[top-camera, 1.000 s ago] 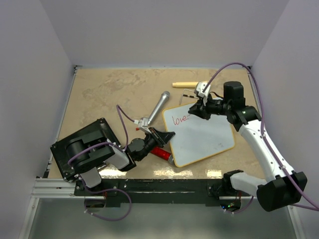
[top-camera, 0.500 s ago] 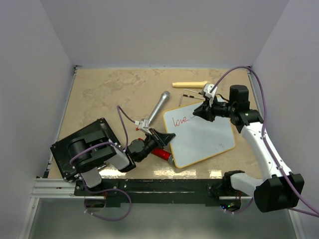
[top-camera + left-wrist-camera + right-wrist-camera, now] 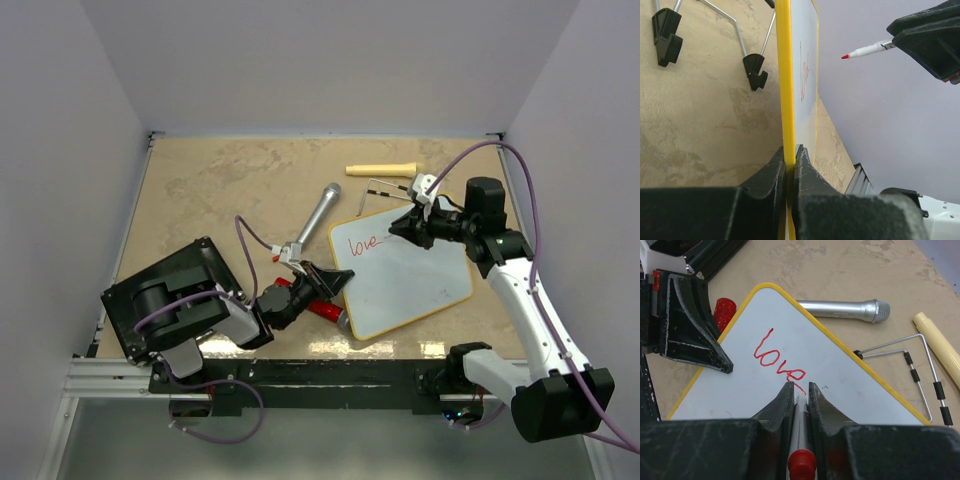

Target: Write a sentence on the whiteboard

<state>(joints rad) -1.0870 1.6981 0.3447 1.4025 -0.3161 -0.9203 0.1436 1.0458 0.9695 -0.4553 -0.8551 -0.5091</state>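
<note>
The whiteboard [image 3: 410, 285], pinched at its 9 o'clock edge by the left pincer [image 3: 790, 156], may slip under the marker [image 3: 867, 50] held in the right pincer [image 3: 800, 388], spoiling the sentence [image 3: 777, 360].

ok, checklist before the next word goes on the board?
1. Grip of left claw on whiteboard frame: ok, shut on the edge.
2. Grip of right claw on marker: ok, shut on it.
3. Cap off the marker, red tip showing: ok.
4. Tip touching the whiteboard: not ok, the left wrist view shows a gap.
5. First word, love, legible: ok.
6. Bare whiteboard past love for the next word: ok.
</note>
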